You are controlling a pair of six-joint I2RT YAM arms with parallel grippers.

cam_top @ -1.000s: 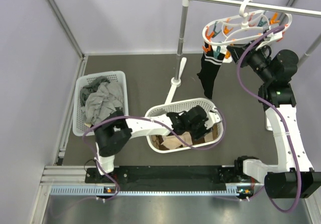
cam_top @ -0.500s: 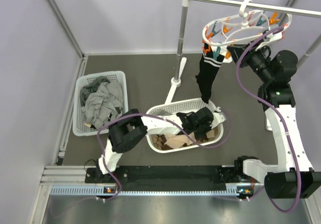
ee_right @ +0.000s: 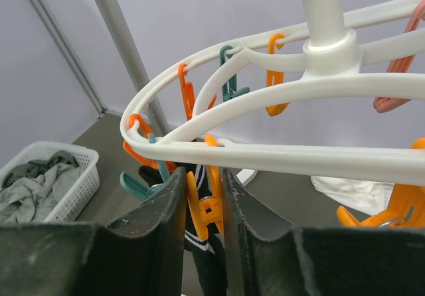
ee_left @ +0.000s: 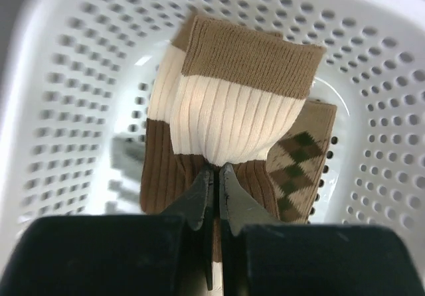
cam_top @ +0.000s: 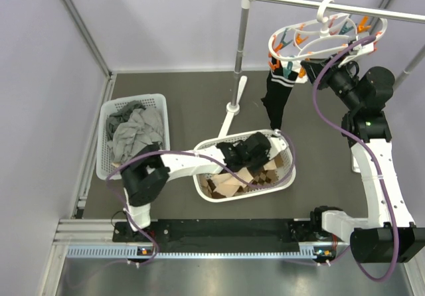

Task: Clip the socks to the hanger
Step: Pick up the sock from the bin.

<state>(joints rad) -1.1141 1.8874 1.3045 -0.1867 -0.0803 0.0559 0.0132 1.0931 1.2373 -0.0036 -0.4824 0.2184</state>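
The white oval hanger (cam_top: 312,38) with orange and teal pegs hangs from the rail; it also shows in the right wrist view (ee_right: 279,153). A black sock (cam_top: 275,100) hangs from it. My right gripper (ee_right: 202,203) is shut on an orange peg (ee_right: 212,206) just above the black sock (ee_right: 206,269). My left gripper (ee_left: 216,171) is inside the white mesh basket (ee_left: 73,77), shut on a tan sock with dark brown bands (ee_left: 232,110). A second banded sock (ee_left: 163,170) lies under it. In the top view the left gripper (cam_top: 255,150) is over the basket's middle.
A brown diamond-patterned cloth (ee_left: 299,156) lies in the same basket (cam_top: 285,176). Another mesh basket with grey garments (cam_top: 133,133) stands at the left. The rail's upright pole (cam_top: 242,44) and its foot (cam_top: 232,110) stand behind the baskets.
My left gripper has shifted back and a little left inside the basket, its elbow swinging left. The basket did not move. The black sock swayed. The right arm stayed put.
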